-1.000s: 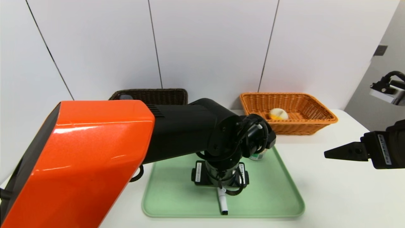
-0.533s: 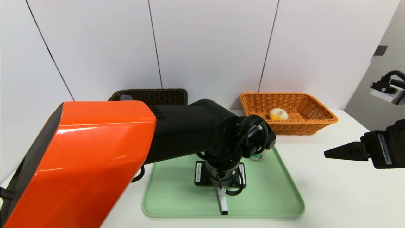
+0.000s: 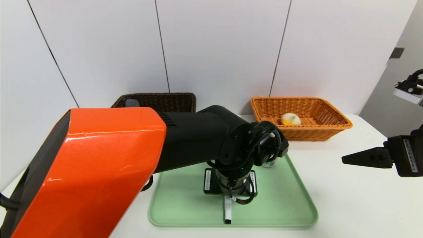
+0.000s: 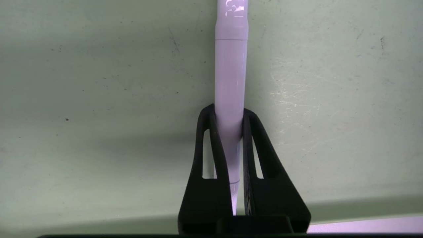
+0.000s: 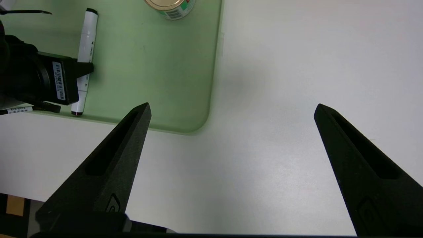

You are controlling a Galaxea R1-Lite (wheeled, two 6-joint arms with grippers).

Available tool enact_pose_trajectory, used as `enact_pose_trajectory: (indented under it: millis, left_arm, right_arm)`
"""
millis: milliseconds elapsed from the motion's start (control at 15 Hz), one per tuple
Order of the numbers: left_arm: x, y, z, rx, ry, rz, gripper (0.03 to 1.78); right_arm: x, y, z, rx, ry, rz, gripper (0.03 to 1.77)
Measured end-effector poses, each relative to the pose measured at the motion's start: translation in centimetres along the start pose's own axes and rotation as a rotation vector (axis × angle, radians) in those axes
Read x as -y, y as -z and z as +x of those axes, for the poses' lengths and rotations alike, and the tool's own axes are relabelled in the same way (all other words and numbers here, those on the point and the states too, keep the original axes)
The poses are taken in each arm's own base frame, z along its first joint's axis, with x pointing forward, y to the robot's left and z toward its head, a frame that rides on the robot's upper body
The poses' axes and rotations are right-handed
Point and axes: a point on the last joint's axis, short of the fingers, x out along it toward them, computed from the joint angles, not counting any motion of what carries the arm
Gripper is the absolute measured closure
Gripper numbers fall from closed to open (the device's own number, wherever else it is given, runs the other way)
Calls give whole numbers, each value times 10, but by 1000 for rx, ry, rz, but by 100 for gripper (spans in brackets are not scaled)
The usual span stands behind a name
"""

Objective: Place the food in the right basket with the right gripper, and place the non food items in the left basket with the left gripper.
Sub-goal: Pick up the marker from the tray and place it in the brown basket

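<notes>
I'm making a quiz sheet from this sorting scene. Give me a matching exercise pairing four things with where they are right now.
Things:
1. white marker pen
2. green-labelled tin can
3. round yellow-white food item
4. right gripper

Places:
A. in the orange wicker basket
B. open above the bare white table, beside the tray
C. clamped in the left gripper, low over the green tray
D. standing at the tray's far edge

Pairs: 1-C, 2-D, 3-A, 4-B
</notes>
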Motion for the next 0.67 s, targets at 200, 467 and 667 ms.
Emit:
enact_pose_trajectory:
  millis: [200, 467, 667]
  left_arm:
    - [-2, -1, -5, 2, 8, -3, 165]
    - [-11, -9, -46, 74, 83, -26, 165]
    - [-31, -12, -82, 96, 96, -49, 165]
  right_arm:
    - [0, 0, -2, 8, -3, 0, 9]
    - [0, 1, -2, 4, -3, 2, 9]
    - [0, 1, 0, -2, -5, 1, 9]
